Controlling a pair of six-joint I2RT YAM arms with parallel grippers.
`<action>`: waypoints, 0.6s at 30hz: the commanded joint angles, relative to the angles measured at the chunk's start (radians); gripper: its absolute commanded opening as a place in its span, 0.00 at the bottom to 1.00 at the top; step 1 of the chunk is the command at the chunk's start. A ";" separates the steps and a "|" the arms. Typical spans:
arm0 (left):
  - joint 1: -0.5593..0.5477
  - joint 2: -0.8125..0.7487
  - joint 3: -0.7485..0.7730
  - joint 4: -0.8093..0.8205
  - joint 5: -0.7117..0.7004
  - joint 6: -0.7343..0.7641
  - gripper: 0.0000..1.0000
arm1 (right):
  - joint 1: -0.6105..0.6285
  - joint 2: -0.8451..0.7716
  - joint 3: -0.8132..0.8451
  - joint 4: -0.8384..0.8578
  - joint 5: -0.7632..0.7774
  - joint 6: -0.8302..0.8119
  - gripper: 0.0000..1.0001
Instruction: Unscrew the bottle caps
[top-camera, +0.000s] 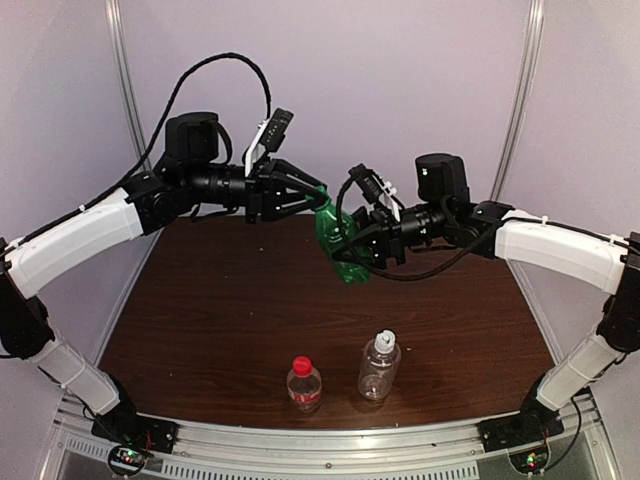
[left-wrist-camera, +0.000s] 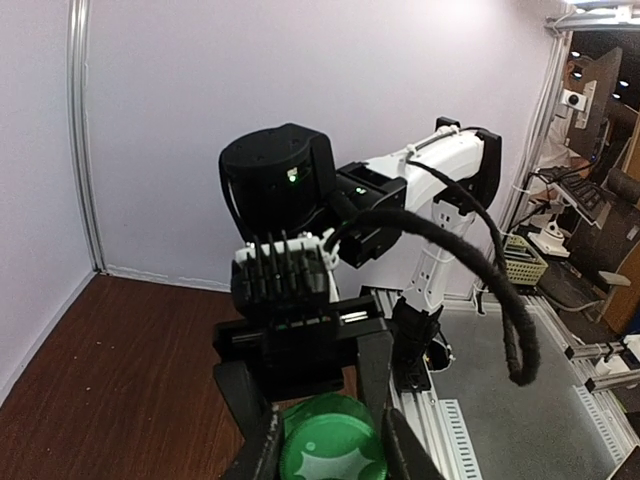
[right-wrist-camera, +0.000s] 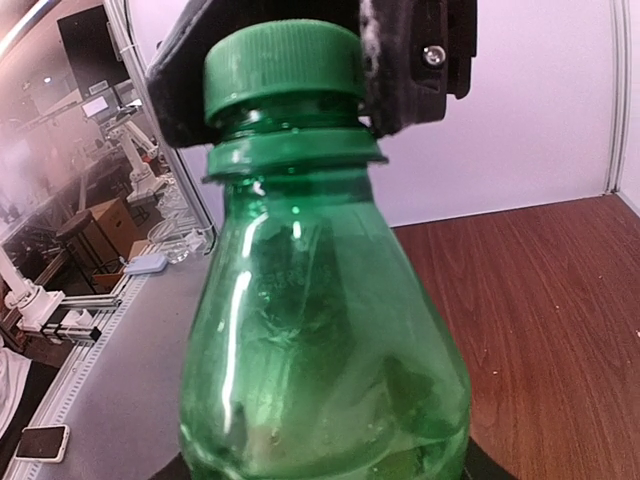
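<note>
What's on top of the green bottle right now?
Its green cap, still on, with the left arm's fingers clamped on either side. The threads under the cap are hidden.

The dark brown wood-grain tabletop (top-camera: 220, 320) carries two bottles. Both stand upright near its front edge, close together but not touching. To the left is a short clear bottle (top-camera: 304, 388) with a red label, its red cap (top-camera: 302, 365) on. To the right is a taller clear ribbed bottle (top-camera: 378, 372), its white-grey cap (top-camera: 385, 341) on. A metal rail (top-camera: 330, 440) borders the front edge.
</note>
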 joint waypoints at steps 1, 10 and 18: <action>0.005 -0.007 0.008 0.040 -0.121 -0.082 0.21 | -0.011 -0.016 0.030 -0.039 0.209 -0.017 0.54; 0.000 -0.003 -0.005 0.037 -0.623 -0.510 0.20 | 0.015 -0.072 -0.061 0.026 0.795 -0.072 0.53; -0.006 0.014 -0.030 0.044 -0.745 -0.547 0.27 | 0.051 -0.118 -0.133 0.105 0.983 -0.111 0.52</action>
